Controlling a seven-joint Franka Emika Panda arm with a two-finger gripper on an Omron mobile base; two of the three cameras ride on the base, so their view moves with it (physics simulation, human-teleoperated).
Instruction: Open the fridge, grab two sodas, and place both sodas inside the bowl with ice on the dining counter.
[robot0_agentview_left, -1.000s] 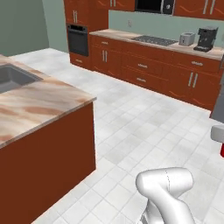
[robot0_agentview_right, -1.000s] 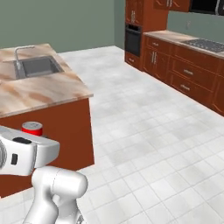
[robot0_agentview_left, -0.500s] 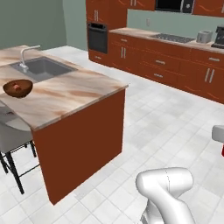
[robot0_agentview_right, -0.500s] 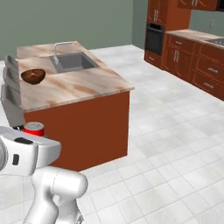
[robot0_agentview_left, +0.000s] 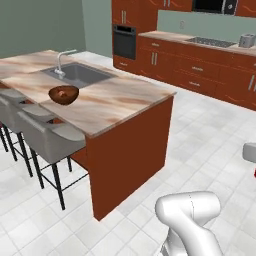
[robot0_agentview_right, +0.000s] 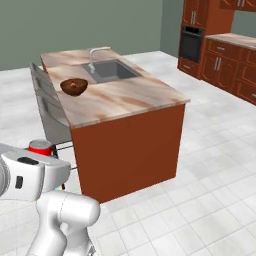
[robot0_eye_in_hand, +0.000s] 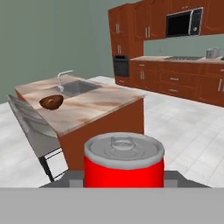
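can (robot0_eye_in_hand: 124, 161): red, silvery top with pull tab, upright
gripper (robot0_eye_in_hand: 124, 177): part-open, pinching the can's sides
bowl (robot0_agentview_left: 64, 94): dark brown, on counter (robot0_agentview_left: 117, 102)

Grey stools (robot0_agentview_left: 47, 137) tucked along island's near side. Wall oven (robot0_agentview_left: 124, 42) set in red-brown cabinets (robot0_agentview_left: 200, 67). Cooktop (robot0_agentview_left: 214, 42) on wall counter, toaster (robot0_agentview_left: 247, 40) beside it. Microwave (robot0_eye_in_hand: 183, 22) mounted above cooktop. White tiled floor (robot0_agentview_right: 210, 165). Green-grey wall (robot0_agentview_right: 75, 25) behind.
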